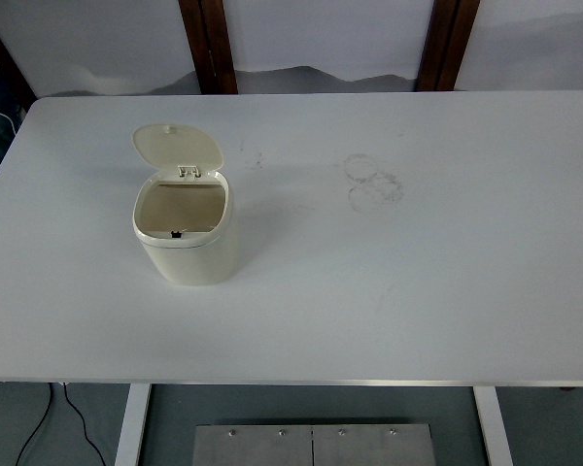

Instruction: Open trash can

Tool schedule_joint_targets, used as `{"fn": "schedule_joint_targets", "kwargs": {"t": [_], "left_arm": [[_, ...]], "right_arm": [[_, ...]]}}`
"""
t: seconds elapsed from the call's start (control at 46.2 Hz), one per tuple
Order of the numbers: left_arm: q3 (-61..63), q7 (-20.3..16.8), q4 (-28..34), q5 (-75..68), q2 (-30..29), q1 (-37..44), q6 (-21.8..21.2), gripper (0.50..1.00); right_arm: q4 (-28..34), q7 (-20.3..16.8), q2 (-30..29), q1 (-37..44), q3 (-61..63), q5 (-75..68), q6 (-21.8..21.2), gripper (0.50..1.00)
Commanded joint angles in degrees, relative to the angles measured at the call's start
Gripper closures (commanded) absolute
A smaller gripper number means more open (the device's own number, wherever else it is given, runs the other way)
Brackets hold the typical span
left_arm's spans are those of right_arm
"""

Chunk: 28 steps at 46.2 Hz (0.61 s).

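**Small Bin Stands Open on a White Table, No Robot Hand in the Shot**

A cream-coloured trash can (185, 238) sits upright on the left half of a white table (418, 282), its hinged lid (178, 146) flipped up and leaning back toward the far edge. The lid is still attached at the hinge on the can's far rim, and its pale underside faces the camera. Through the open mouth the inside shows tan and shadowed, with a small dark catch visible at the near rim.

Neither of the robot's hands appears in the overhead view, so there are no fingers to place the can against, and whether they are released, clenched or grasping anything cannot be told. Nothing touches the can; it stands alone, well clear of every table edge.

To the right of the can, near the middle of the tabletop, faint grey ring-shaped smudges (372, 181) mark the surface, with a fainter smear just beside the lid. Beyond the far edge, two dark wooden posts (210, 44) rise against a pale wall. Below the near edge, white table legs (132, 425) frame a grey metal plate (313, 445), and a black cable (41, 427) trails across the floor at the lower left.
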State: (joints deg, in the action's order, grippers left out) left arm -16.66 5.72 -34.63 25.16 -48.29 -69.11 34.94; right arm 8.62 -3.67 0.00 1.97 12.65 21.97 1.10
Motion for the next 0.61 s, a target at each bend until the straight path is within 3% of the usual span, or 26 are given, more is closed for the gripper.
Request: {"fn": "schedule_joint_targets", "kwargs": {"t": [0.0,0.584], "left_arm": [[-1.6,-0.1,0.0,0.1,0.2,2.4,-0.1,0.500],[-4.7,-0.1,2.8,0.0,1.7,8.4,-0.1,0.500]], "right_arm": [[0.0,0.1,0.0,0.3,0.1,-0.1,0.0,0.505],[0.0,0.2,0.0,0.2,0.1,-0.1,0.0,0.505]]}}
